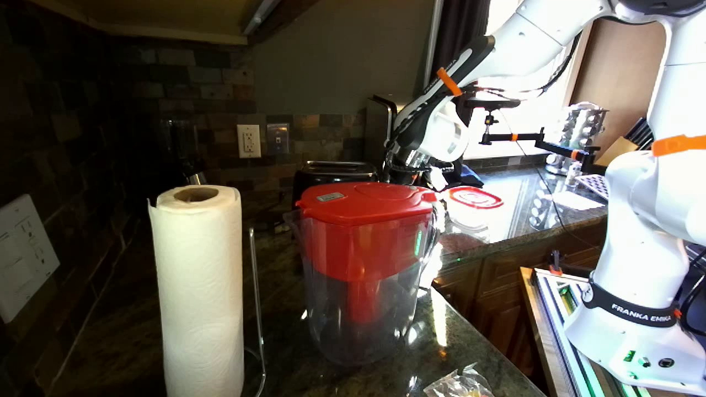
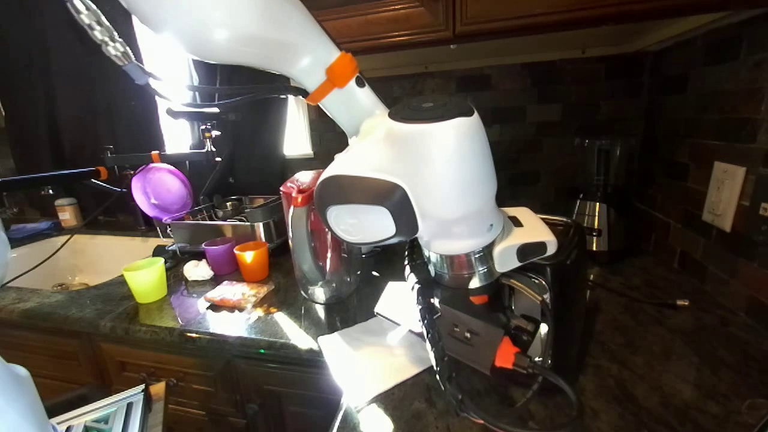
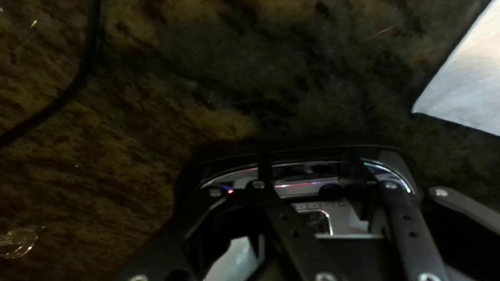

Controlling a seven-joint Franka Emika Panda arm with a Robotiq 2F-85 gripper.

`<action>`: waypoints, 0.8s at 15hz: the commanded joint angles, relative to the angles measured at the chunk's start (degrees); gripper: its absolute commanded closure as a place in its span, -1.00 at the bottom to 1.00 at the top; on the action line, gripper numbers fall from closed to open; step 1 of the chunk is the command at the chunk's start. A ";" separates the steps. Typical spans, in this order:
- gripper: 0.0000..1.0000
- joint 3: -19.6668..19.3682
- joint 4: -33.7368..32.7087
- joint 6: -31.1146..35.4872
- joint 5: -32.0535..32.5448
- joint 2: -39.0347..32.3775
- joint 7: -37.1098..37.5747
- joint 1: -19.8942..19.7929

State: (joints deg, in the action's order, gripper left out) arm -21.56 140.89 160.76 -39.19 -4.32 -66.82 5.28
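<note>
My gripper (image 3: 308, 171) is at the bottom of the wrist view, pointing at a black and chrome toaster (image 3: 295, 191). Its two dark fingers stand apart over the toaster's end panel, with nothing seen held between them. A round black knob (image 3: 330, 190) shows between the fingers; I cannot tell whether they touch it. A pale patch (image 3: 234, 259) shows through the linkage at lower left; what it is cannot be told. The toaster also shows in both exterior views (image 1: 333, 170) (image 2: 567, 312). The fingertips are hidden behind the pitcher and the wrist hardware there.
A red-lidded clear pitcher (image 1: 364, 259) and a paper towel roll (image 1: 198, 298) stand on the counter. A white flat sheet (image 2: 378, 354) lies near the gripper. Green (image 2: 146, 280), purple (image 2: 221, 256) and orange (image 2: 252, 261) cups stand by the sink. A black cord (image 3: 74, 84) crosses the counter.
</note>
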 commanded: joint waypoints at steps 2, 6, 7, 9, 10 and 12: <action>0.14 0.56 -0.37 1.44 -1.83 -0.63 -1.62 0.06; 0.41 0.69 -0.31 1.44 -1.93 -0.49 -1.95 0.07; 0.36 0.67 -0.39 1.39 -1.90 -0.53 -2.01 0.03; 0.48 0.70 -0.38 1.41 -1.90 -0.50 -2.12 0.05; 0.48 0.73 -0.34 1.49 -1.97 -0.49 -2.21 0.06; 0.62 0.74 -0.37 1.46 -1.90 -0.45 -2.25 0.03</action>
State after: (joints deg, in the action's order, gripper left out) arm -21.28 141.00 160.76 -39.22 -4.29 -67.56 5.28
